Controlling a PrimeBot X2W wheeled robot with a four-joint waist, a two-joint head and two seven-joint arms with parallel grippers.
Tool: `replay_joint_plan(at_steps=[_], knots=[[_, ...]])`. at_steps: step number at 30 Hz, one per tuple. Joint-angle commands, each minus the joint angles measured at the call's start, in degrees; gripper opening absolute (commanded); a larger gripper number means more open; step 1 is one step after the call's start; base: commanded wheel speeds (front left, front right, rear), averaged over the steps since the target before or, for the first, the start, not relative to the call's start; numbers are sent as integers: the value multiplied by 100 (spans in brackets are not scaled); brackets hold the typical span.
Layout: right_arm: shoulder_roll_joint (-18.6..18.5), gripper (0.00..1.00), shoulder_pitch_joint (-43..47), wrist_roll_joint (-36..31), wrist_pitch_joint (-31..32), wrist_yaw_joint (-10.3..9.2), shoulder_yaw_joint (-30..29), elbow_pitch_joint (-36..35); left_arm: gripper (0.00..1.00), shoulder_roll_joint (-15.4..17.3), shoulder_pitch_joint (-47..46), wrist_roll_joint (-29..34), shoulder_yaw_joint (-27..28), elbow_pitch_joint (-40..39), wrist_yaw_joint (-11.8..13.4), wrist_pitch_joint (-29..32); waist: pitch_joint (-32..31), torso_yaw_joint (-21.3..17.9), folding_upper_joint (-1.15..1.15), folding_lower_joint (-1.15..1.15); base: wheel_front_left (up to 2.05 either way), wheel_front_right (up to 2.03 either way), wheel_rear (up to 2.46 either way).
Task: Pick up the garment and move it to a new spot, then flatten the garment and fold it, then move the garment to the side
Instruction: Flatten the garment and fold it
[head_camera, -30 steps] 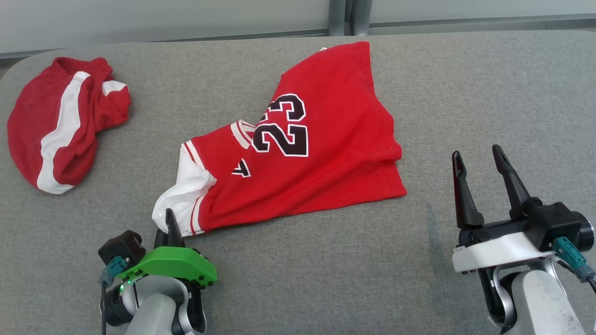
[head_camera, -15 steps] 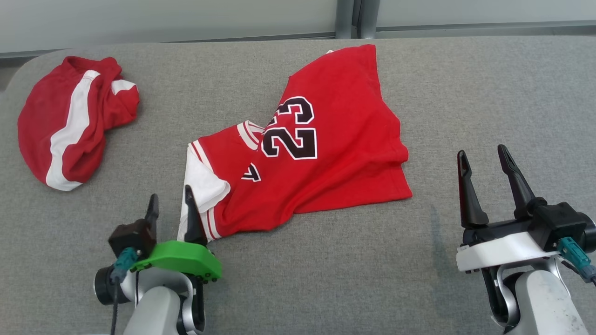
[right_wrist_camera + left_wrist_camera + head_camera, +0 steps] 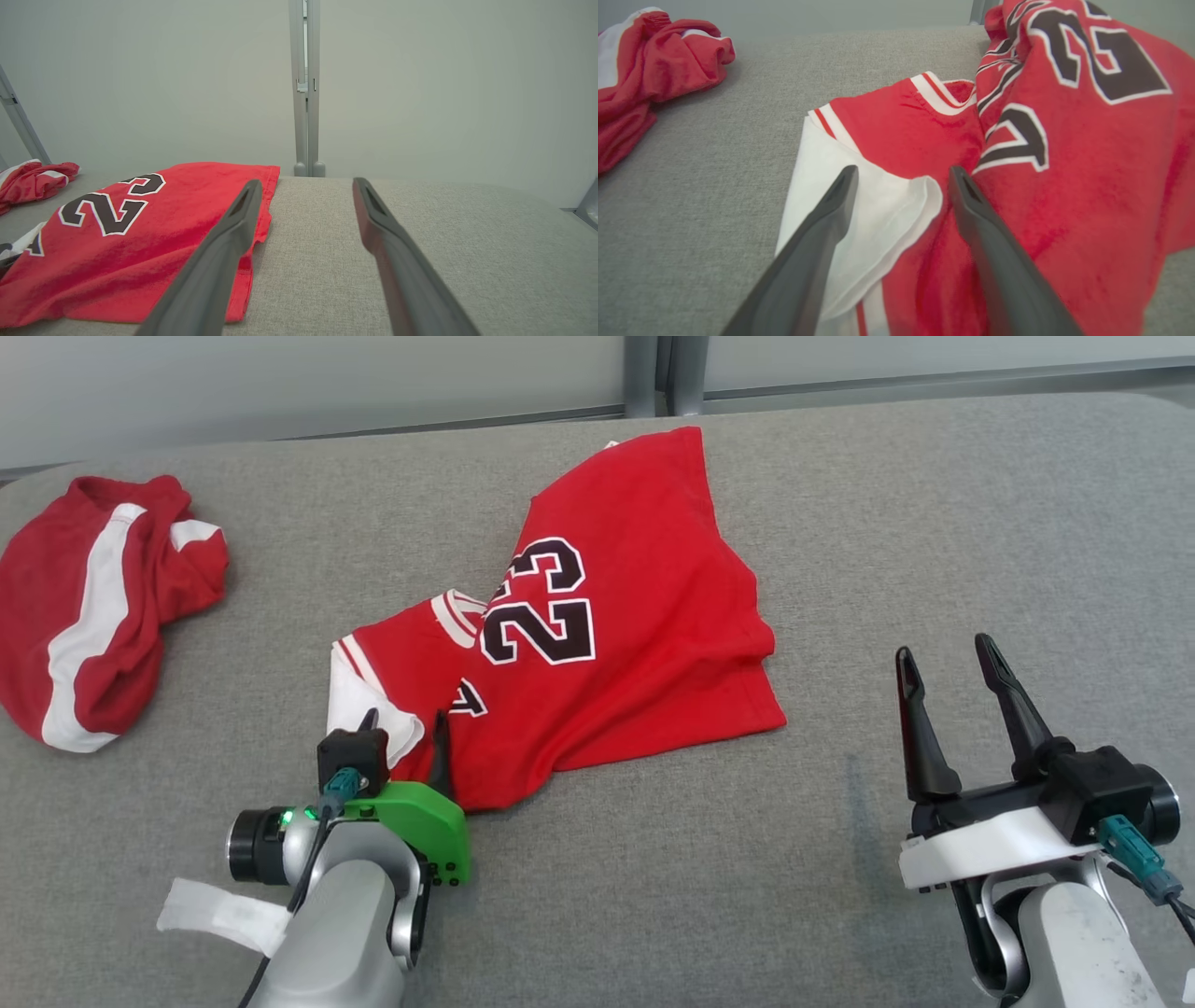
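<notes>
Two open grippers, one red short-sleeved jersey with a black "23" (image 3: 607, 644) lying loose mid-way across the grey fabric-covered table (image 3: 934, 523).

Clamped shut a couple of seconds ago, the left gripper (image 3: 903, 172) now has its jaws spread wide and holds nothing. Its two dark fingers straddle the jersey's white sleeve (image 3: 859, 210) at the near-left corner, one over white cloth and the other over red. The right gripper (image 3: 945, 658) is equally wide and empty, poised over bare table to the jersey's right, apart from it. The jersey is rumpled and doubled over itself near the collar. A crumpled red-and-white garment (image 3: 84, 616) lies well apart at the far left. That release suggests a regrasp, so the relocation likely continues.
</notes>
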Motion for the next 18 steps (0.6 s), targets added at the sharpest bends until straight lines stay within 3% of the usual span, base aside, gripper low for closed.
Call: replay_joint_plan(at_steps=[1, 3, 4, 5, 6, 7, 12, 18], knots=[[-22, 100, 87, 25, -16, 0, -16, 7, 100, 24, -144, 48, -6, 122, 41, -9, -6, -86, 34, 0, 0, 0, 0], [-20, 100, 122, 14, -17, 0, -34, 2, 99, 22, -276, 51, -32, 373, 57, -10, -17, -115, 34, 0, 0, 0, 0], [-20, 100, 129, 13, -17, 0, -42, -2, 78, 23, -330, 30, -21, 463, 70, -16, -22, -125, 34, 0, 0, 0, 0], [-20, 100, 131, 11, -17, 0, -48, -4, 48, 24, -366, 11, -10, 535, 73, -24, -30, -131, 34, 0, 0, 0, 0], [-20, 100, 145, 10, -17, 0, -54, -3, 31, 23, -389, -7, 6, 576, 80, -33, -38, -132, 34, 0, 0, 0, 0], [-20, 100, 170, 8, -17, 0, -62, -1, 0, 23, -399, -18, 15, 616, 79, -41, -50, -129, 34, 0, 0, 0, 0], [-20, 100, 216, 10, -17, 0, -70, -1, 0, 24, -256, -60, 94, 551, 40, -50, -127, -27, 34, 0, 0, 0, 0], [-21, 100, 235, 32, -17, 0, -56, -30, 0, 111, 170, -60, 522, -355, 207, -46, -186, 173, 34, 0, 0, 0, 0]])
